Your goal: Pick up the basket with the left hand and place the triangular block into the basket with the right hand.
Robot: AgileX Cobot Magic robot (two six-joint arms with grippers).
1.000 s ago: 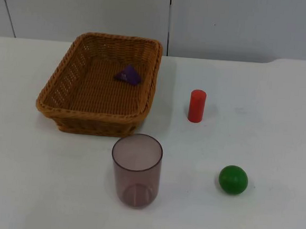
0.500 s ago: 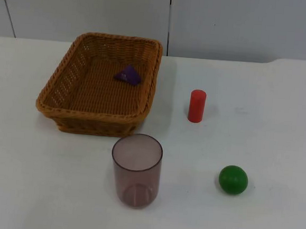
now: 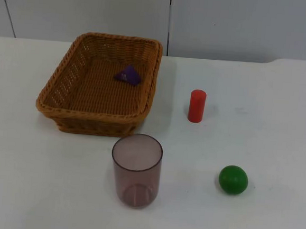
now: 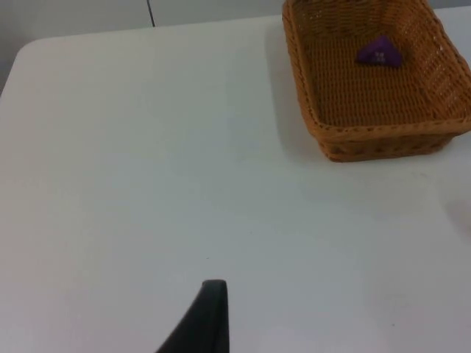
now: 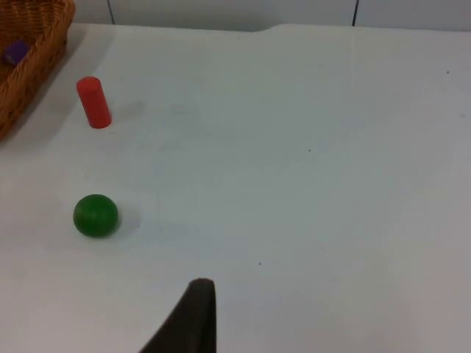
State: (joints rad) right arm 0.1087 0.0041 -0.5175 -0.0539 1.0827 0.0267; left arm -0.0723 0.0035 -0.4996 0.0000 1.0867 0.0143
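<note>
A brown wicker basket rests on the white table at the back left. Inside it, toward the far right of its floor, lies the purple triangular block. In the left wrist view the basket with the block in it lies well ahead of my left gripper, which hangs over bare table and holds nothing I can see. My right gripper hangs over bare table too. My left arm waits; my right has shifted and turned.
A red cylinder stands upright right of the basket. A green ball lies nearer the front right. A translucent purple cup stands just in front of the basket. The grey partition wall closes the table's far side.
</note>
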